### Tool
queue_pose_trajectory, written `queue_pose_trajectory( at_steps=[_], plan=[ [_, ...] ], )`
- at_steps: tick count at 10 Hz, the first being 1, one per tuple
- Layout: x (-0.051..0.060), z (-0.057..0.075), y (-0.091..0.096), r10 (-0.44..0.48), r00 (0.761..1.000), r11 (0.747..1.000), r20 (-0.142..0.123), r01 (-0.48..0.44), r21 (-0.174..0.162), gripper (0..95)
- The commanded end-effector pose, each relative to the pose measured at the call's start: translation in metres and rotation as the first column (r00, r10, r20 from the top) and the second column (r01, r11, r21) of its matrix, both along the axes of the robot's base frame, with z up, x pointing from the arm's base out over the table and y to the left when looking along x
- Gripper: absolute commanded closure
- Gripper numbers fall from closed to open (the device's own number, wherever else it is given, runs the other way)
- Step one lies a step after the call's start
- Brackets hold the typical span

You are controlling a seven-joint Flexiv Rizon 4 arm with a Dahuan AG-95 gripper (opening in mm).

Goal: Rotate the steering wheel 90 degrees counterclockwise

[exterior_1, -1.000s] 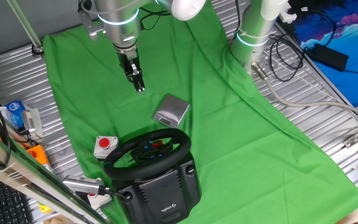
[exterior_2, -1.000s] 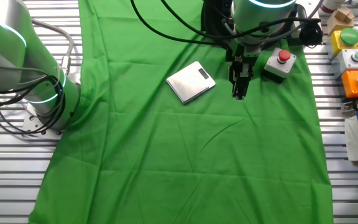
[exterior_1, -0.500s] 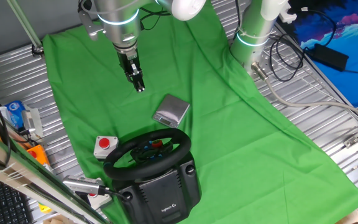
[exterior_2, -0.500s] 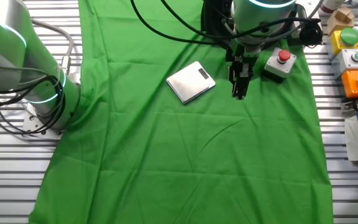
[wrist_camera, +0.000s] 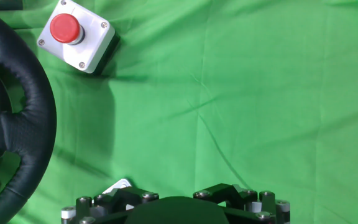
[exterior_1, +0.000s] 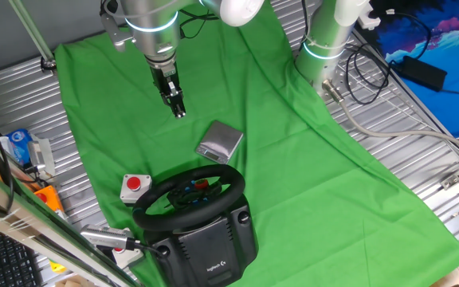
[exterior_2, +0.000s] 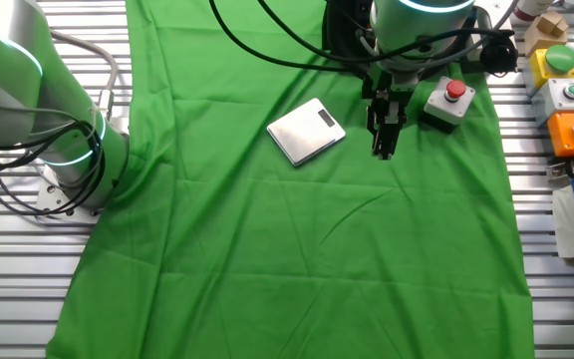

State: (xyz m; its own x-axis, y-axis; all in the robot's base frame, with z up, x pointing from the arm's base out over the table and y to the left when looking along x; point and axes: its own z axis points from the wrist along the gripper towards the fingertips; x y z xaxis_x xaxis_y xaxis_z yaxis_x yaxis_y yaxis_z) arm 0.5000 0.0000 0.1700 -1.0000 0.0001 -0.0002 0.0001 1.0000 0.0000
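The black steering wheel (exterior_1: 190, 191) sits on its bulky black base (exterior_1: 209, 243) with a white logo, at the near edge of the green cloth. Red and blue hub buttons show inside the rim. In the hand view only part of its rim (wrist_camera: 33, 118) and hub shows, at the left edge. It is out of the other fixed view. My gripper (exterior_1: 179, 112) hangs above the cloth, well beyond the wheel and apart from it, fingers wide open and empty. It also shows in the other fixed view (exterior_2: 380, 150).
A red push-button on a white box (exterior_1: 135, 185) stands beside the wheel, also in the hand view (wrist_camera: 76, 34). A flat grey digital scale (exterior_1: 220, 141) lies between gripper and wheel. A second arm's base (exterior_1: 325, 48) stands at the cloth's far edge. Button boxes (exterior_2: 566, 90) line one side.
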Motion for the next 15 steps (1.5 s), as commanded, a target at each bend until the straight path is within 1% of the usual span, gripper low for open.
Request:
queue_pose_trajectory(
  at_steps=[1,2,3,5,6,7,11,13,15],
  plan=[
    [0.0000,0.0000,0.0000,0.175,0.984,0.978,0.035,-0.178,0.107,95.0],
    [0.0000,0.0000,0.0000,0.194,0.981,0.975,0.029,-0.196,0.106,95.0],
    [0.0000,0.0000,0.0000,0.208,0.978,0.972,0.030,-0.210,0.107,95.0],
    [0.0000,0.0000,0.0000,0.235,0.972,0.965,0.023,-0.237,0.115,95.0],
    [0.0000,0.0000,0.0000,0.249,0.968,0.960,0.021,-0.250,0.124,95.0],
    [0.0000,0.0000,0.0000,0.264,0.964,0.954,0.025,-0.265,0.140,95.0],
    [0.0000,0.0000,0.0000,0.278,0.960,0.946,0.018,-0.277,0.168,95.0],
    [0.0000,0.0000,0.0000,0.283,0.959,0.944,0.010,-0.280,0.172,95.0],
    [0.0000,0.0000,0.0000,0.291,0.957,0.940,0.010,-0.288,0.181,95.0]
  ],
)
